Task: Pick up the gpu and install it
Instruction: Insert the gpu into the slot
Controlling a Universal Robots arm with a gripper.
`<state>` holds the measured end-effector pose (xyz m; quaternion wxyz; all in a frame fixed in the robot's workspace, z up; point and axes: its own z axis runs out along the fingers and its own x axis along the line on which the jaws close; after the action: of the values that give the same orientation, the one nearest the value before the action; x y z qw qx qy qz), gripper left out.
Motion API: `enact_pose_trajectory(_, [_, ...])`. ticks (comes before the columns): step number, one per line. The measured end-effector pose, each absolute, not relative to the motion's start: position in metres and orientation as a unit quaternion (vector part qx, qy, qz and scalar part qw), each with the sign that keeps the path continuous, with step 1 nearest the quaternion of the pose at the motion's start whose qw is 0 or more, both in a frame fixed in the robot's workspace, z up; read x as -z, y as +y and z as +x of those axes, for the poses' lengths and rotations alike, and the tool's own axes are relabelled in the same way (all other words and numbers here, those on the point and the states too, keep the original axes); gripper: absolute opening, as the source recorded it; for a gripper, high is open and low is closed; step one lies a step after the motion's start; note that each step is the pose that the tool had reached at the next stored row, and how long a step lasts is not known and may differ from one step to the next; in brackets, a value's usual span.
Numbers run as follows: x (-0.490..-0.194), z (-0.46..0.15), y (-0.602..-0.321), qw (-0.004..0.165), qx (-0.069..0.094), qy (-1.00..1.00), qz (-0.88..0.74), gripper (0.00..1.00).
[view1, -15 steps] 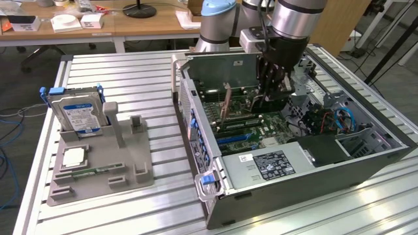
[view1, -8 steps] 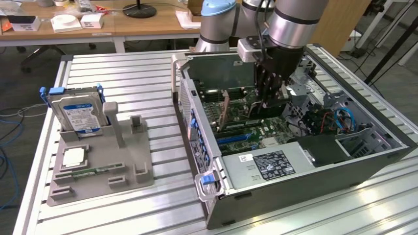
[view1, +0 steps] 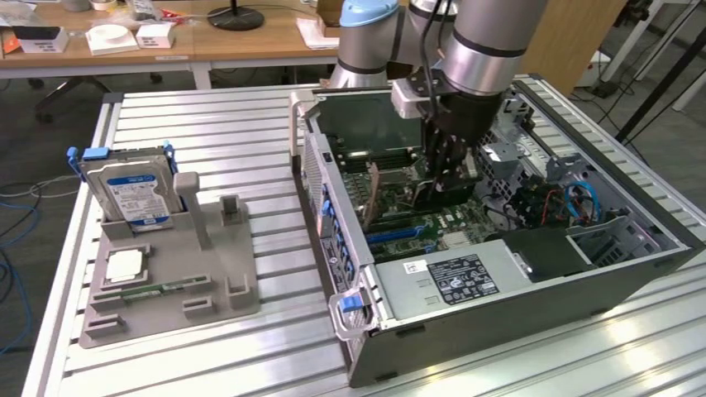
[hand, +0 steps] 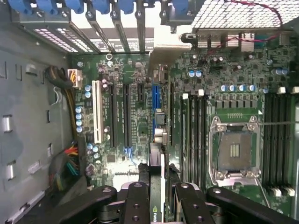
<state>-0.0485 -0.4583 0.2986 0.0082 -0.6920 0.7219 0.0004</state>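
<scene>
Hand point(hand: 156, 186) holds gpu point(hand: 157, 116), seemingly above blue slot point(hand: 155, 95).

**Hidden, cropped or unreadable parts**

Exterior view: the gripper point(view1: 450, 169) reaches down inside the open computer case point(view1: 617, 273); its fingertips are lost against the dark board, so contact with the gpu point(view1: 374, 197) cannot be judged here. The arm point(view1: 485, 41) is cut off by the picture's upper edge. The label on the hard drive point(view1: 135, 194) is too small to read.

Wrist view: the gpu point(hand: 156, 140) appears edge-on, its lower part covered by the black fingers point(hand: 136, 203). Whether its edge sits in the blue slot point(hand: 155, 95) cannot be told. The finger bases are cropped by the picture's edge.
</scene>
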Motion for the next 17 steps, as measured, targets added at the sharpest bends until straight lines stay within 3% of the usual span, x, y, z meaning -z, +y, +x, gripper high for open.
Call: enact_pose_trajectory(17, [-0.275,-0.069,-0.463,0.008,-0.001,0.712,-0.703,0.26])
